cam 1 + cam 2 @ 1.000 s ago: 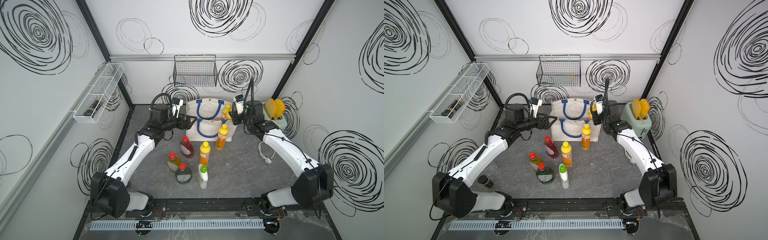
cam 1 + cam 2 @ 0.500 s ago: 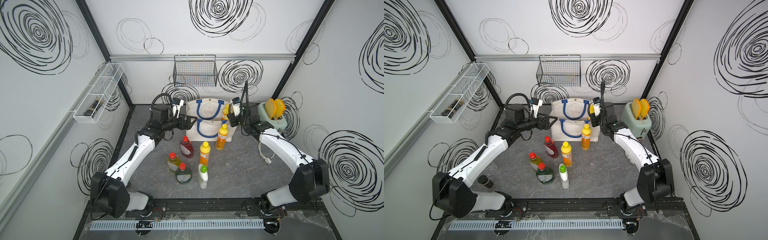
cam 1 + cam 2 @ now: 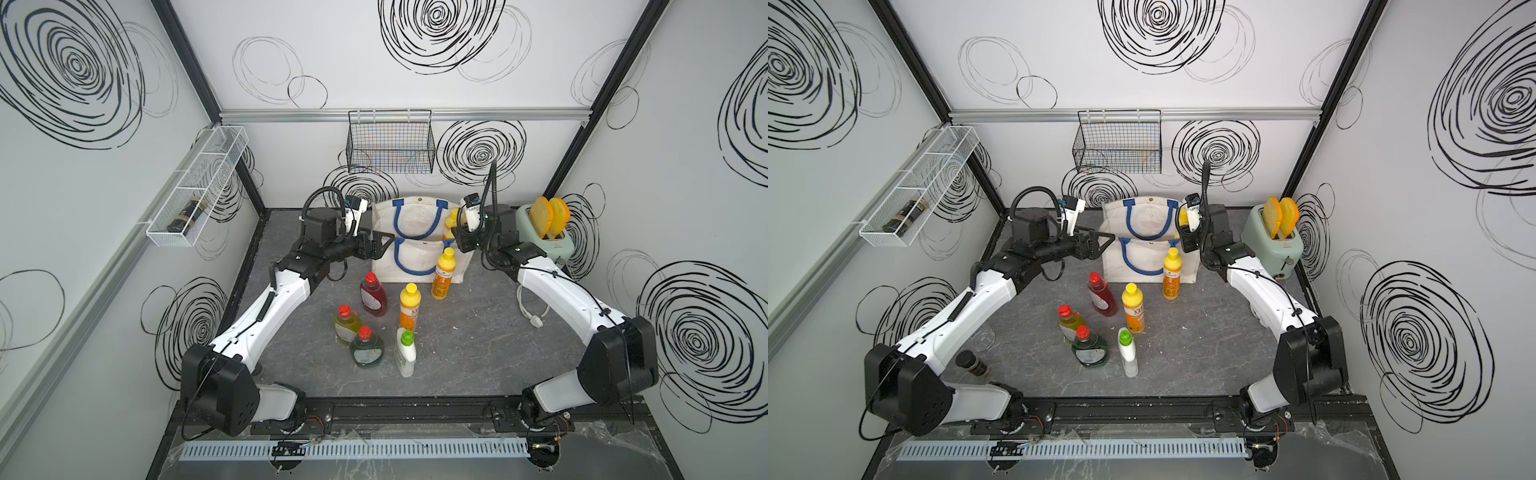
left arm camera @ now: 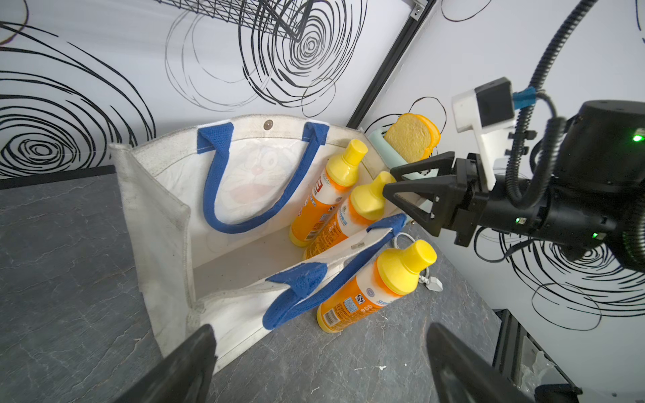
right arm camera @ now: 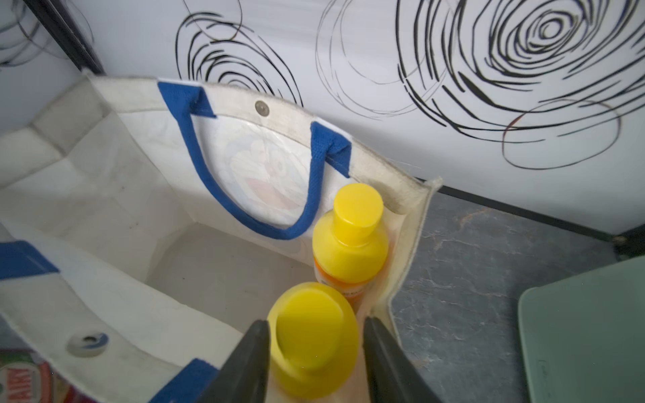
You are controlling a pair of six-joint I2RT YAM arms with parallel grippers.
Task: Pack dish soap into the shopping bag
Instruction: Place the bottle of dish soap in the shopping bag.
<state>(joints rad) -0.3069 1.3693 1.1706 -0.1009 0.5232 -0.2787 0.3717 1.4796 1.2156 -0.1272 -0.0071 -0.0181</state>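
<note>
Fingers [image 5: 251,363] of the right hand [image 5: 314,324] stand spread, one on each side of the yellow cap [image 5: 314,342] of an orange bottle [image 4: 335,223] inside the shopping bag [image 4: 157,216]. Slim gaps show between them and the cap. A second orange bottle [image 5: 349,244] stands in the bag just beyond that hand. The left hand [image 4: 319,331] is spread wide around nothing, just outside the bag's opposite end. A third orange bottle [image 4: 377,282] stands against the bag's front, below both hands. The fourth orange bottle [image 3: 409,307], red bottle [image 3: 373,295], yellow bottle [image 3: 347,326], green bottle [image 3: 366,349] and white bottle [image 3: 405,353] stand on the tabletop [image 3: 457,353], well apart from both hands.
</note>
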